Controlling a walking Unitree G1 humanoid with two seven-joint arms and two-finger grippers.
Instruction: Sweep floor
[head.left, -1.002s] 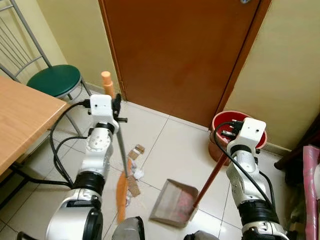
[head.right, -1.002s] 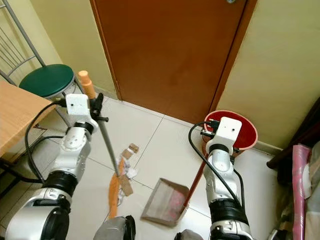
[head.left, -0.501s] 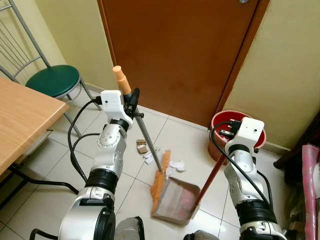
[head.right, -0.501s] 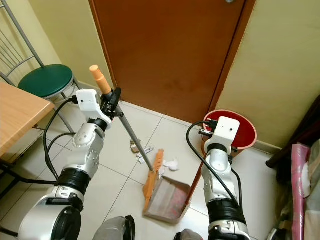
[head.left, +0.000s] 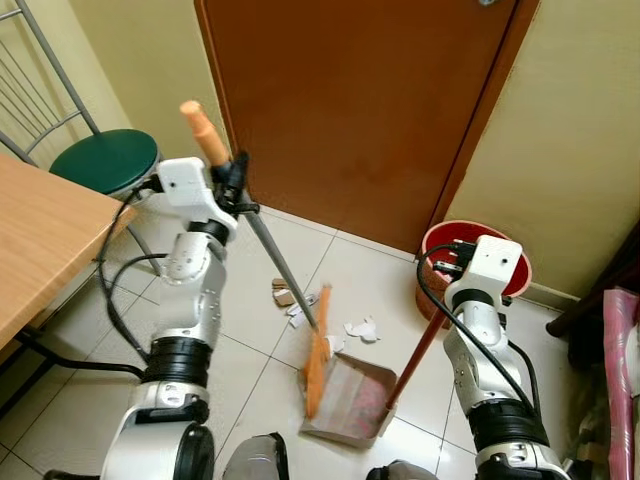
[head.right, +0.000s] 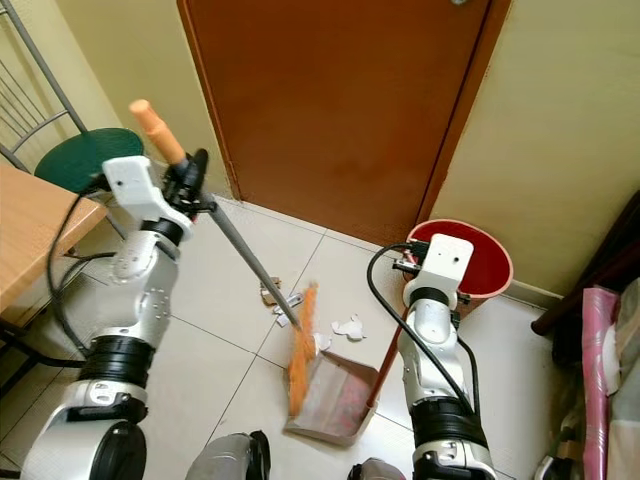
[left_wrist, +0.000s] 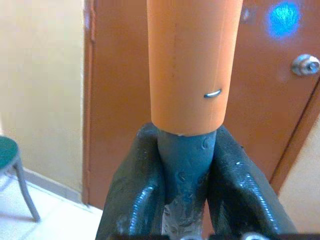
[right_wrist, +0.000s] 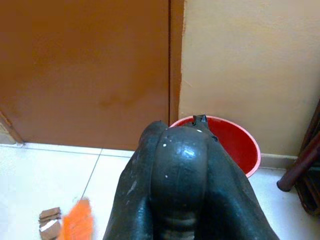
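behind the blurred broom head (head.left: 316, 352), scraps (head.left: 360, 329) seem partly hidden.

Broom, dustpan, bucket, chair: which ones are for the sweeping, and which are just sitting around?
For sweeping:
broom, held by left gripper
dustpan, held by right gripper
scraps on the floor

Just sitting around:
red bucket
green stool
wooden table
door

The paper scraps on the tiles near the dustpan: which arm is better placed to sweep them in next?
Left. The left gripper holds the broom, whose bristles stand beside the scraps; the right gripper holds the dustpan handle.
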